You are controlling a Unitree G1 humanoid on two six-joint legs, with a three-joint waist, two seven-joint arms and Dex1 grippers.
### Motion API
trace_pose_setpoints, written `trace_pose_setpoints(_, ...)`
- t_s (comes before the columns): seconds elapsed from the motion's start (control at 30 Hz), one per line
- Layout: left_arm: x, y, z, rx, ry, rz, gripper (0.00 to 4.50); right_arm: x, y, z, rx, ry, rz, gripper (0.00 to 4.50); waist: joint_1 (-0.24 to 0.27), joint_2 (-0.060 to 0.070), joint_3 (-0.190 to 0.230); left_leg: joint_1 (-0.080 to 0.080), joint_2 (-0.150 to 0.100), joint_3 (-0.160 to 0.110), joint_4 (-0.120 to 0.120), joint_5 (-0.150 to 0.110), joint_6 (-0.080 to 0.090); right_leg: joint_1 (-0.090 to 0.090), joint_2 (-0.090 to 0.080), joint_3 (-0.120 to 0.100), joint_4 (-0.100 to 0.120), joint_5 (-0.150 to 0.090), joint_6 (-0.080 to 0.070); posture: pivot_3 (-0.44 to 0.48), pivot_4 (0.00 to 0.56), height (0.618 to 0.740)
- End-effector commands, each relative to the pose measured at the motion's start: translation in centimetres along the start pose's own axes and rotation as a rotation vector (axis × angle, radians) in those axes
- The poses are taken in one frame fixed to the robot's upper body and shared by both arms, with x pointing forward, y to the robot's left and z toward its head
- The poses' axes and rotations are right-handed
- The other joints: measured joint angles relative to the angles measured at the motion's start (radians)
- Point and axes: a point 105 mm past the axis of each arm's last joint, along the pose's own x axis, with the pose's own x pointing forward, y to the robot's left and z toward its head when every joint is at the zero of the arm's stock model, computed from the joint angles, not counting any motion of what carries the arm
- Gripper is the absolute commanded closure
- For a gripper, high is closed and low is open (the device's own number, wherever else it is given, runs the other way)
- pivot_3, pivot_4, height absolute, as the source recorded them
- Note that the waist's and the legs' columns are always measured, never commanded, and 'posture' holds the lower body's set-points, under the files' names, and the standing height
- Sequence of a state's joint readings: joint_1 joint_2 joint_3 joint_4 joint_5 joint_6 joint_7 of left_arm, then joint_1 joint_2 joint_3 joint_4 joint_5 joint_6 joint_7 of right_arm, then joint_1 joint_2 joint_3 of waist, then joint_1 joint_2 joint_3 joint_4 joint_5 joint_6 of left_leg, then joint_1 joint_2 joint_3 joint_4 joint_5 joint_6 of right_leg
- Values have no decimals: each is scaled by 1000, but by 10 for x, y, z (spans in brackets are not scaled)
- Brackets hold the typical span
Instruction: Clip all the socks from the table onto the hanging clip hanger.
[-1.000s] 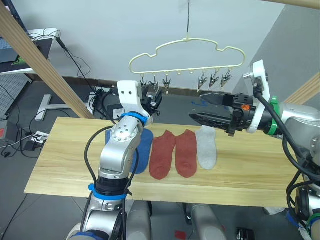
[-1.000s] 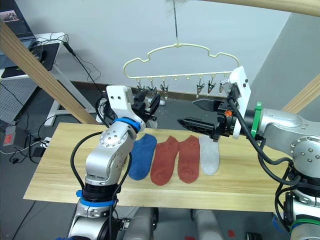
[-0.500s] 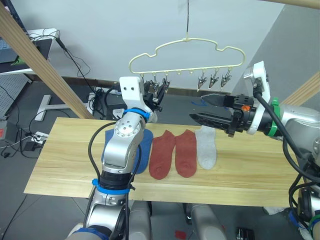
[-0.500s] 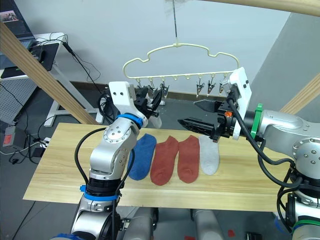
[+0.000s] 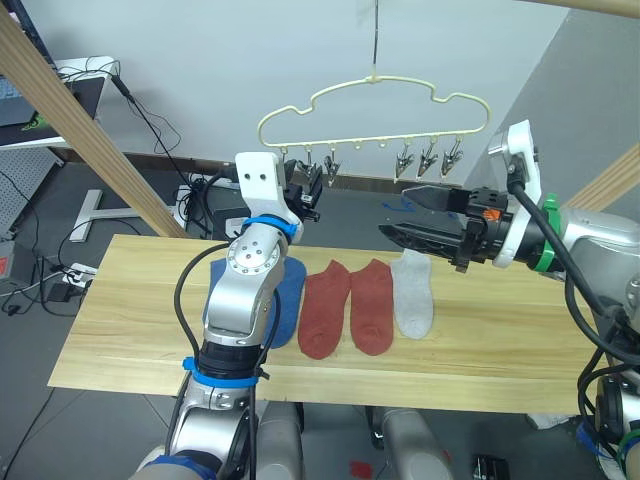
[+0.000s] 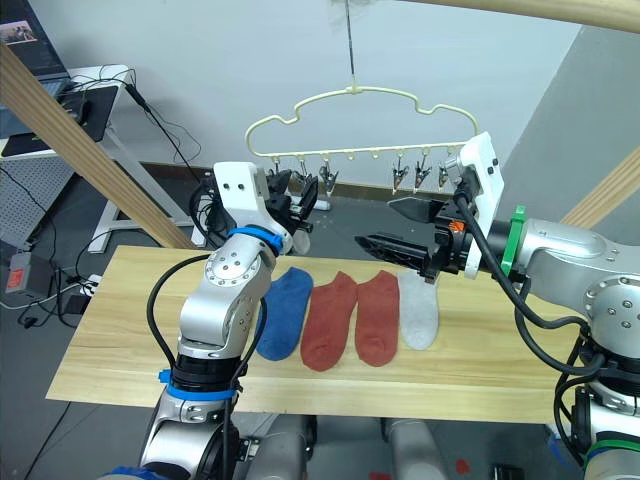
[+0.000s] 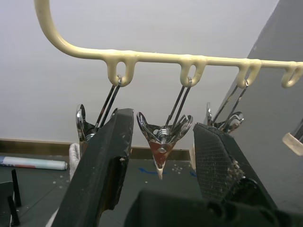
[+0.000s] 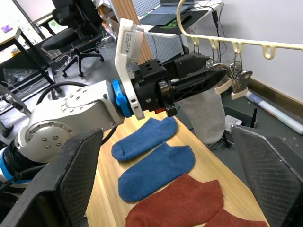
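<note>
Left end effector (image 7: 161, 156) is raised at the clip hanger (image 5: 375, 105), fingers spread w/ a metal clip (image 7: 163, 137) between them, and a light grey sock (image 8: 206, 113) hangs below it. Right end effector (image 5: 400, 215) hovers released over the bench (image 5: 130, 320), nothing in it. On the bench: two blue socks (image 8: 154, 158), two rust-red socks (image 5: 350, 305), one grey sock (image 5: 413, 295).

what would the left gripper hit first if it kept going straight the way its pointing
Probably the metal clip hanging from the clip hanger: it sits centred between the left gripper's open fingers, straight ahead. Beyond it is only the wall, though the gap to the clip is hard to judge.
</note>
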State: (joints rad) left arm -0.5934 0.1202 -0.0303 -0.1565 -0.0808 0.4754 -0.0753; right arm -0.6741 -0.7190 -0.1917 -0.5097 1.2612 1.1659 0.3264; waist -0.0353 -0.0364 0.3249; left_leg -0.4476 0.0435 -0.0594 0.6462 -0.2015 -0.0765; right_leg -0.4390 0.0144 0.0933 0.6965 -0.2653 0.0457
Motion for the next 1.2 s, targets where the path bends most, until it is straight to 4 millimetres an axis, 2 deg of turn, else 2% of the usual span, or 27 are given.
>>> trace_pose_setpoints(0.03, 3, 2, 17, 12, -68, 14, 2205, -2, 7, 5, -27, -22, 17, 0, 0, 0, 0, 0, 0, 0, 0, 0, 0, 0, 0, 0, 0, 0, 0, -62, 308, 740)
trace_pose_setpoints(1.13, 10, 3, 26, -24, -101, 0, 2205, -2, 7, 0, -18, -26, -5, 0, -8, 0, 0, 0, 0, 0, 0, 0, 0, 0, 0, 0, 0, 0, 0, -78, 291, 740)
trace_pose_setpoints(1.2, 10, 3, 27, -28, -104, -1, 2537, -2, 7, 0, -17, -26, -6, 0, -10, 0, 0, 0, 0, 0, 0, 0, 0, 0, 0, 0, -1, 0, 0, -78, 291, 740)
